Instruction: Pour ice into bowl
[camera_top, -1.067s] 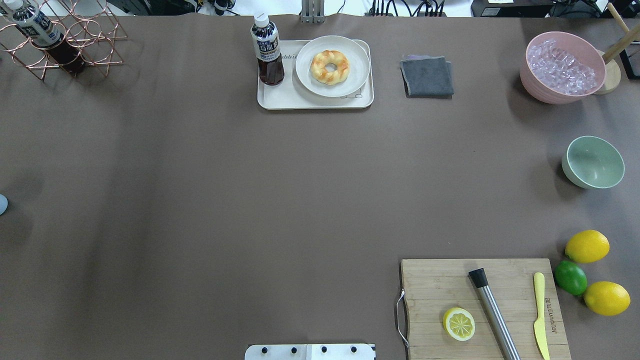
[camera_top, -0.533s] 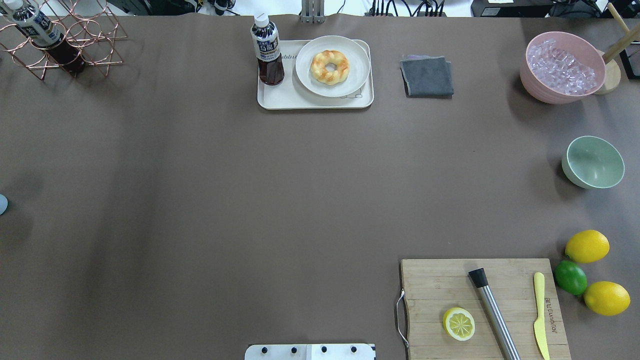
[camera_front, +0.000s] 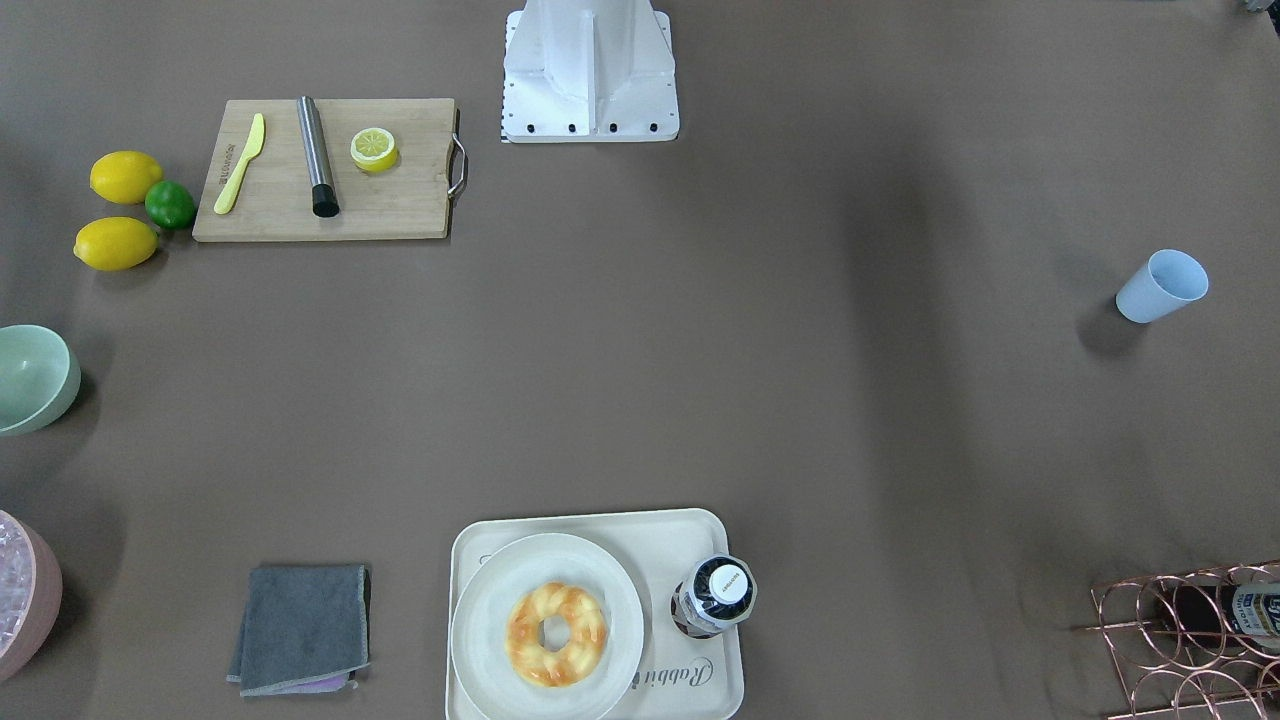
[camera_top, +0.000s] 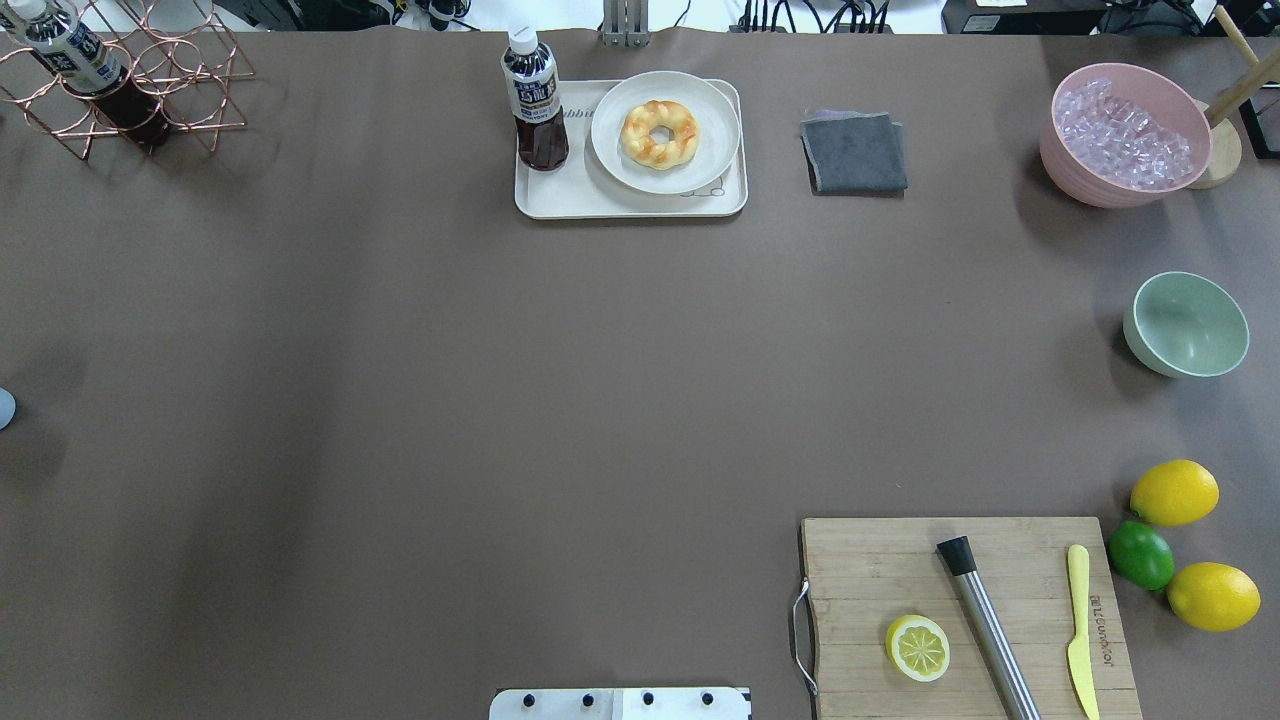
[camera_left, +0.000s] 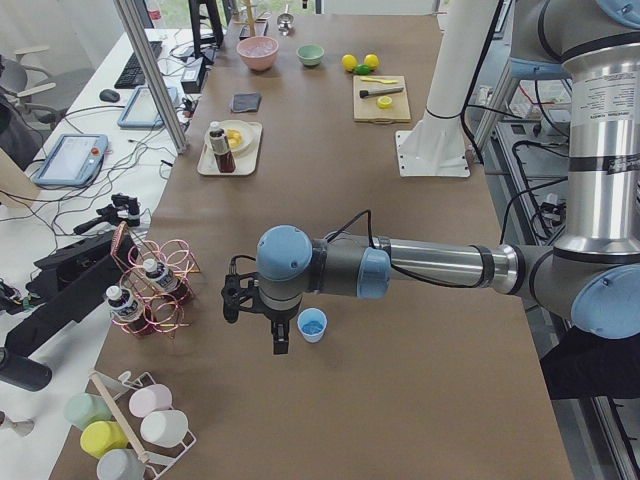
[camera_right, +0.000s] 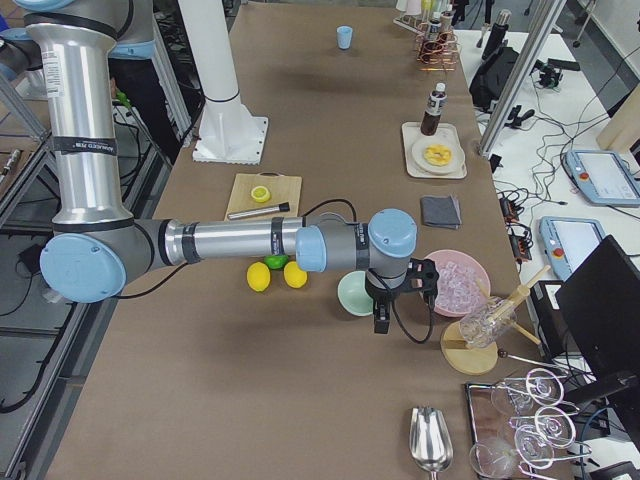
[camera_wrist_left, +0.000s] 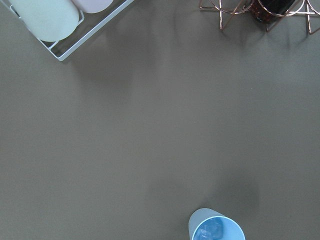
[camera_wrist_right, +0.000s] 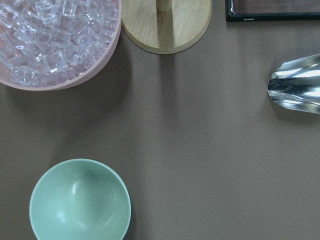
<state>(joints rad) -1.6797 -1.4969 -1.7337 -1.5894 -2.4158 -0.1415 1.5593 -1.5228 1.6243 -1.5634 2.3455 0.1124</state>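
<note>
The mint-green bowl (camera_top: 1187, 324) stands empty near the table's right edge; it also shows in the right wrist view (camera_wrist_right: 80, 202). A light blue cup (camera_front: 1160, 285) stands at the left end, and the left wrist view shows a few clear ice cubes (camera_wrist_left: 212, 231) in it. My left gripper (camera_left: 255, 322) hangs just beside the cup (camera_left: 312, 324), apart from it. My right gripper (camera_right: 403, 300) hangs above the table next to the bowl (camera_right: 355, 293). Both grippers show only in the side views, so I cannot tell whether they are open or shut.
A pink tub (camera_top: 1125, 135) full of ice stands beyond the bowl, with a wooden stand (camera_wrist_right: 165, 25) and a metal scoop (camera_wrist_right: 295, 82) nearby. A cutting board (camera_top: 965, 615), lemons (camera_top: 1175, 492), a doughnut tray (camera_top: 630, 150), a grey cloth (camera_top: 855, 150) and a wire rack (camera_top: 130, 80) stand around the table.
</note>
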